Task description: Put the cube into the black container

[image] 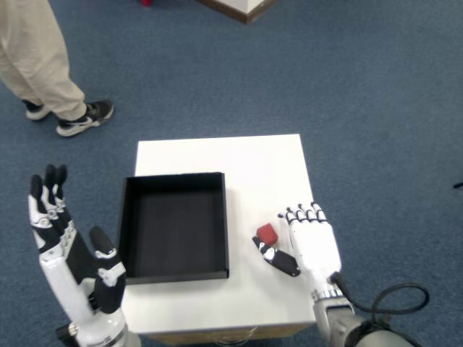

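on the white table (246, 163), open fingers (300, 215) and thumb are beside the small red cube (268, 233), not gripping it.

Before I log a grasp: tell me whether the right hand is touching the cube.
Cannot tell. In the head view the cube sits just beside the right hand, by its thumb, but no contact or gap shows plainly.

A white table (246, 155) stands on blue carpet (362, 87). A person's legs (32, 65) and, perhaps, furniture (242, 7) are beyond it.
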